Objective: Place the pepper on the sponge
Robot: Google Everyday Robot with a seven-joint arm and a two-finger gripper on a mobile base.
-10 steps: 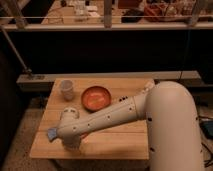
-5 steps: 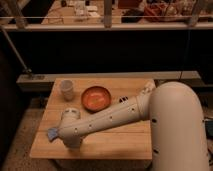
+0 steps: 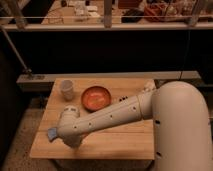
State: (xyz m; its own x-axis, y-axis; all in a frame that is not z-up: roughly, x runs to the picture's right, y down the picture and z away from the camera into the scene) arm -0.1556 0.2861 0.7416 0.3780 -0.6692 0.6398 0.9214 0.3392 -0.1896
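the arm reaches from the robot's bulky white body across the wooden table (image 3: 125, 145) to the near corner on the camera's left. the gripper (image 3: 73, 141) points down from the wrist there, low over the board. whether it is apart, together or clamped on something cannot be told, since the wrist covers it.

the sponge (image 3: 51, 133) lies just beside the gripper, on the side away from the robot's body. only a small light-blue corner flat on the wood shows, and the rest runs under the wrist.

only a small orange-red bit of the pepper shows, just right of the gripper. the rest is perhaps hidden under the wrist, either held or already lying on the covered part of the sponge, so its long axis cannot be read.

the orange plate (image 3: 95, 98) and the white cup (image 3: 67, 89) stand well apart, farther back.
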